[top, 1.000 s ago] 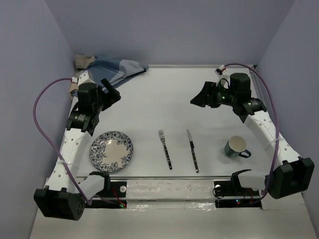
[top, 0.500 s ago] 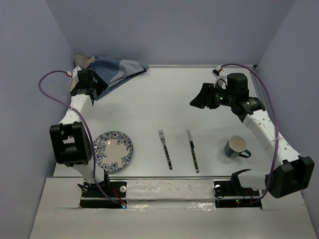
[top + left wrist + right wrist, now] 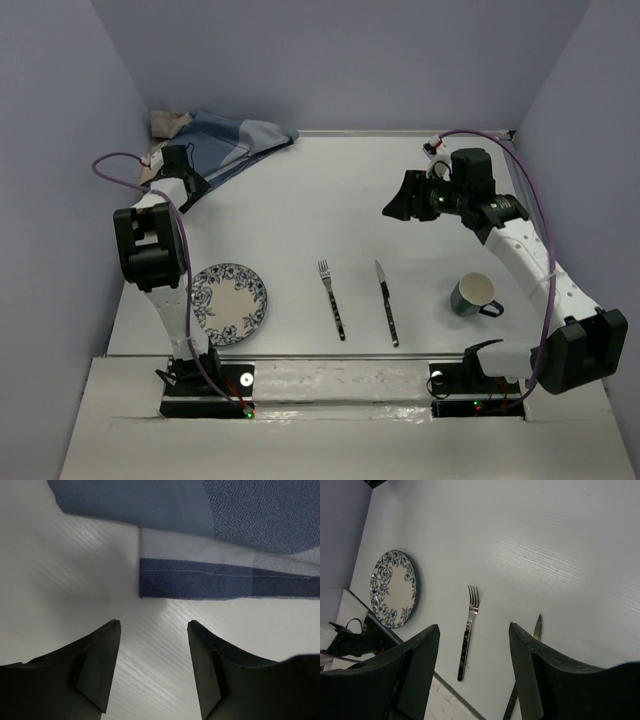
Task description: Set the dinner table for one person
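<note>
So the white counter (image 3: 330, 190) takes up basically the whole middle of the overhead view, stretching from the two arm bases out to the back wall, with purple-ish walls on the sides.

The left hand (image 3: 154, 624) is way out at the far left corner, right by the bunched-up blue-and-beige cloth (image 3: 235, 140). In its wrist view the fingers are apart with nothing between them, just bare counter, and the dark blue hemmed edge of the cloth sits just beyond the tips. Can't tell if they're touching the surface.

The right hand (image 3: 397, 205) hangs over the far right part of the counter, fingers also apart and empty, pointed toward the middle.

Along the near edge, left to right: a blue floral plate (image 3: 230, 303), a fork (image 3: 332, 298), a knife (image 3: 386, 302) and a green mug (image 3: 475, 295). Fork and knife lie side by side, tines and tip pointing away from the bases. None of them touch.
</note>
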